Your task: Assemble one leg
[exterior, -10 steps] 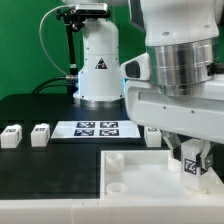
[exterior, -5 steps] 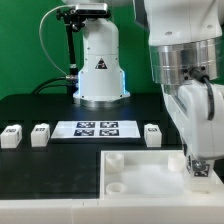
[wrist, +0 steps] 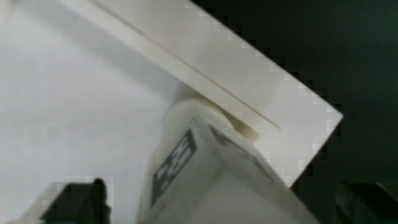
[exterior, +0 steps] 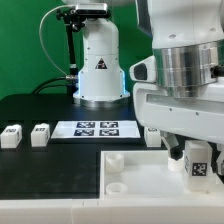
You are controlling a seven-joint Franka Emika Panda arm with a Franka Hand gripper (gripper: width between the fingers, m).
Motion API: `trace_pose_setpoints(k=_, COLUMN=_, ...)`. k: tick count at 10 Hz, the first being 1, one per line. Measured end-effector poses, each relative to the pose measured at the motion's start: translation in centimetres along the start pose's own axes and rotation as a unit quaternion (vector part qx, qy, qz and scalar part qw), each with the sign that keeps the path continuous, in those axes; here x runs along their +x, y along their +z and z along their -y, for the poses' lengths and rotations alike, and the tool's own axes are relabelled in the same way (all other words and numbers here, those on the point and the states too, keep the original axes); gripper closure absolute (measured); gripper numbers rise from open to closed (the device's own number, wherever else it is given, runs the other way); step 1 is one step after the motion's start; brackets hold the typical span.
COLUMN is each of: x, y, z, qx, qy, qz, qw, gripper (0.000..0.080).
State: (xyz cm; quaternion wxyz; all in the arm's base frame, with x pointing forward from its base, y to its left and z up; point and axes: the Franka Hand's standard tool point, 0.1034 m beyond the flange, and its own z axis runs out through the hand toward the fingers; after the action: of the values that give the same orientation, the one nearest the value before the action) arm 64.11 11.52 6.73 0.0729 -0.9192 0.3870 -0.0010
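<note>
My gripper [exterior: 198, 168] is open around a leg [exterior: 199, 157], a small white block whose tag faces the camera. The leg is upright at the near right corner of the large white panel [exterior: 140, 178]. In the wrist view the leg [wrist: 210, 165] is between my two dark fingertips [wrist: 79, 203], with the panel [wrist: 89, 100] and its raised rim just beyond it. Whether the leg touches the panel is hidden. Two more legs [exterior: 11, 135] [exterior: 40, 134] stand at the exterior view's left. A third [exterior: 152, 136] is partly behind my hand.
The marker board [exterior: 95, 128] lies on the black table behind the panel. The robot base [exterior: 98, 65] stands at the back. Round sockets [exterior: 114, 160] show at the panel's left corners.
My wrist has turned: half a second ago the hand stood edge-on, now it faces as before, with the leg's tag showing. The leg stays at the panel's right corner.
</note>
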Motion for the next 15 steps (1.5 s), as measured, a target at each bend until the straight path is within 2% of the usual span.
trace_pose_setpoints(k=1, x=0.00, y=-0.05, z=0.00, qx=-0.002, qy=-0.061, qz=-0.001, qw=0.998, gripper=0.0154)
trace_pose_setpoints(k=2, x=-0.04, y=-0.41, z=0.02, qx=-0.019, qy=-0.161, qz=-0.003, qw=0.987, gripper=0.0151)
trace_pose_setpoints(k=3, x=0.08, y=-0.72, z=0.07, qx=-0.027, qy=-0.246, qz=-0.004, qw=0.969, gripper=0.0151)
trace_pose_setpoints(k=4, x=0.01, y=-0.68, z=0.14, qx=-0.028, qy=-0.284, qz=-0.006, qw=0.958, gripper=0.0151)
trace_pose_setpoints(k=5, x=0.03, y=-0.62, z=0.08, qx=-0.029, qy=-0.277, qz=-0.005, qw=0.960, gripper=0.0151)
trace_pose_setpoints(k=7, x=0.04, y=-0.59, z=0.06, qx=-0.029, qy=-0.276, qz=-0.005, qw=0.961, gripper=0.0413)
trace_pose_setpoints(k=8, x=0.00, y=-0.54, z=0.06, qx=-0.026, qy=-0.196, qz=-0.006, qw=0.980, gripper=0.0509)
trace_pose_setpoints(k=10, x=0.03, y=-0.54, z=0.03, qx=-0.025, qy=-0.092, qz=-0.007, qw=0.995, gripper=0.0509)
trace_pose_setpoints(k=11, x=0.22, y=-0.57, z=0.02, qx=-0.029, qy=0.035, qz=-0.005, qw=0.999, gripper=0.0509)
trace_pose_setpoints(k=12, x=0.33, y=-0.46, z=-0.06, qx=-0.027, qy=0.133, qz=-0.001, qw=0.991, gripper=0.0509)
trace_pose_setpoints(k=13, x=0.32, y=-0.43, z=-0.09, qx=-0.027, qy=0.243, qz=0.006, qw=0.970, gripper=0.0509)
trace_pose_setpoints(k=15, x=0.31, y=-0.41, z=-0.14, qx=-0.024, qy=0.375, qz=0.006, qw=0.927, gripper=0.0508)
